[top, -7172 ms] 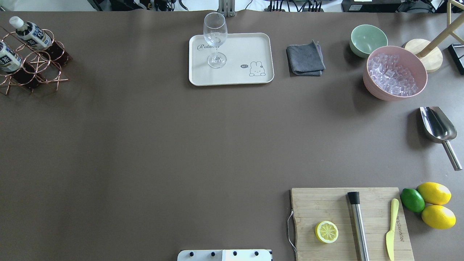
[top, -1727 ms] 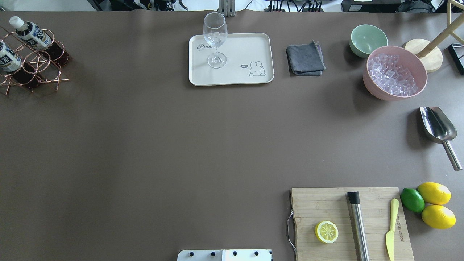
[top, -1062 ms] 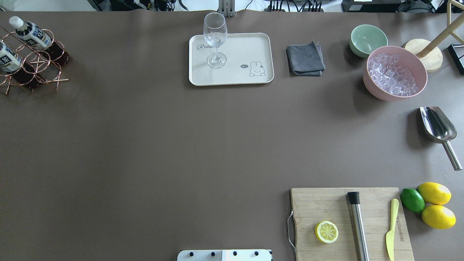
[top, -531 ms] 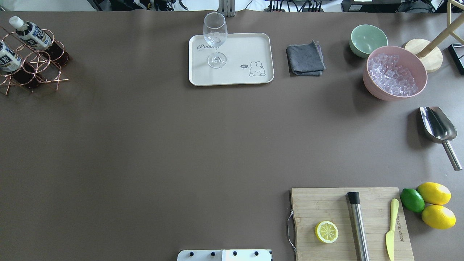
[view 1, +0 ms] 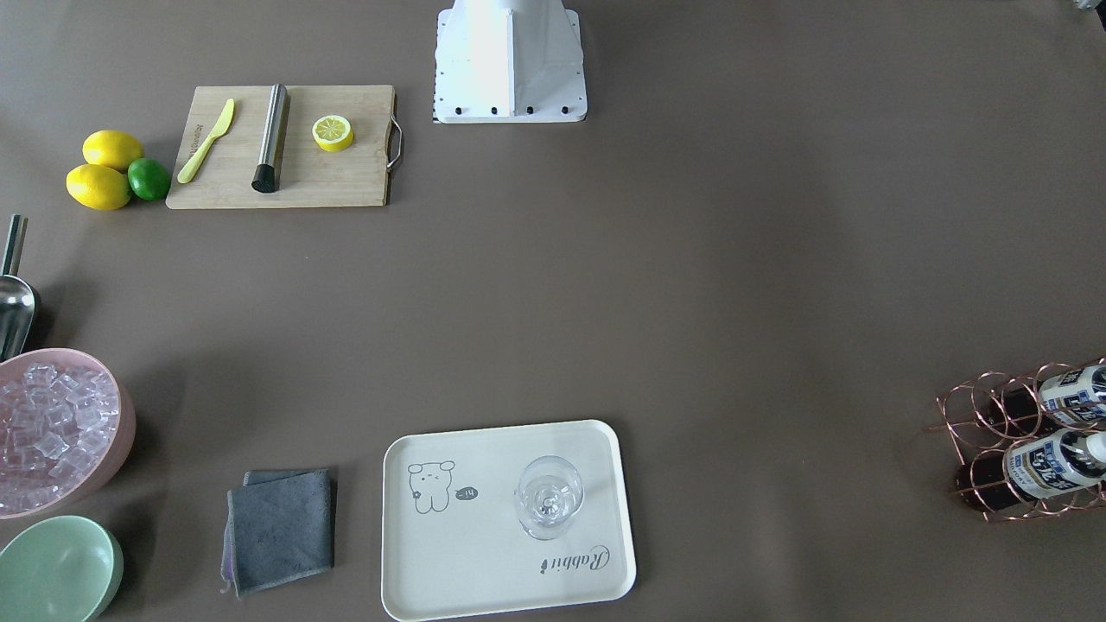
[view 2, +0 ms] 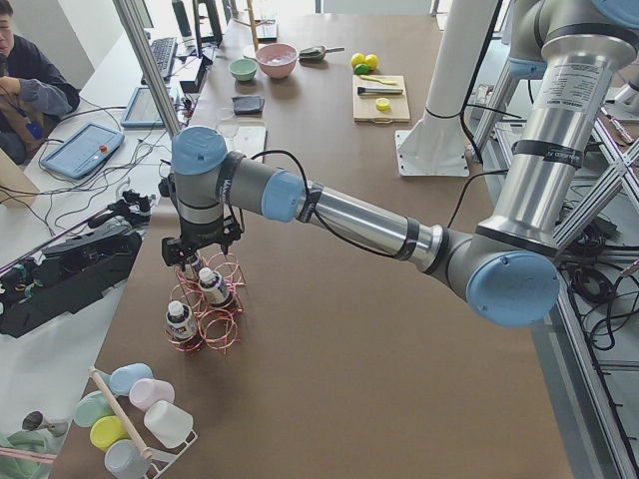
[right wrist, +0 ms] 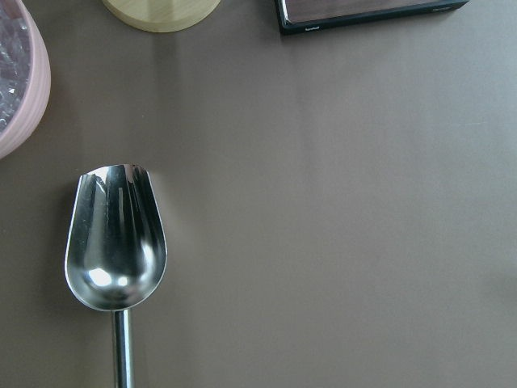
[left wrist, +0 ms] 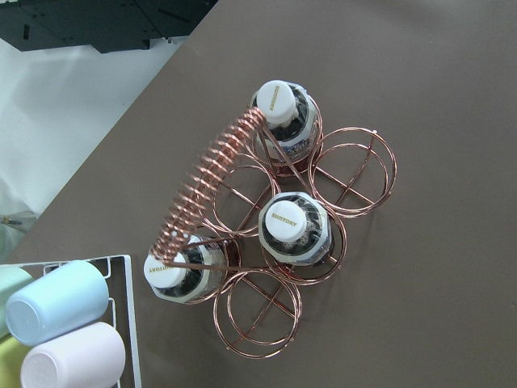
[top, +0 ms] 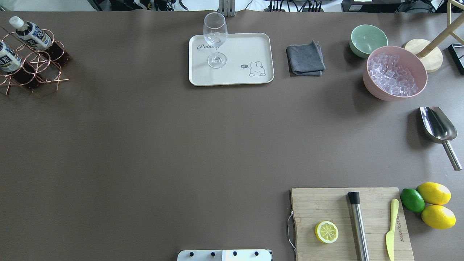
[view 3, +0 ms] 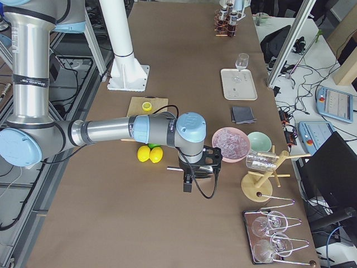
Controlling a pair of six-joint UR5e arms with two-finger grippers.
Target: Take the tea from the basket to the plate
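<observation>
The copper wire basket (left wrist: 275, 242) stands at the table's far left corner and holds three tea bottles with white caps (left wrist: 289, 221) (left wrist: 277, 99) (left wrist: 170, 271). It also shows in the overhead view (top: 43, 69), with two bottles in sight (top: 30, 33). The cream plate (top: 246, 47) lies at the far middle with a clear stemmed glass (top: 215, 40) on it. My left gripper (view 2: 197, 261) hangs just above the basket (view 2: 205, 324); it is open. My right gripper (view 3: 198, 170) hovers over a steel scoop (right wrist: 117, 242); it is open too.
A grey cloth (top: 305, 59), a green bowl (top: 368, 40) and a pink bowl of ice (top: 394, 72) sit right of the plate. A cutting board (top: 326, 203) with a lemon half, a muddler and a knife lies front right, beside lemons and a lime. Coloured cups (left wrist: 65, 323) stand next to the basket.
</observation>
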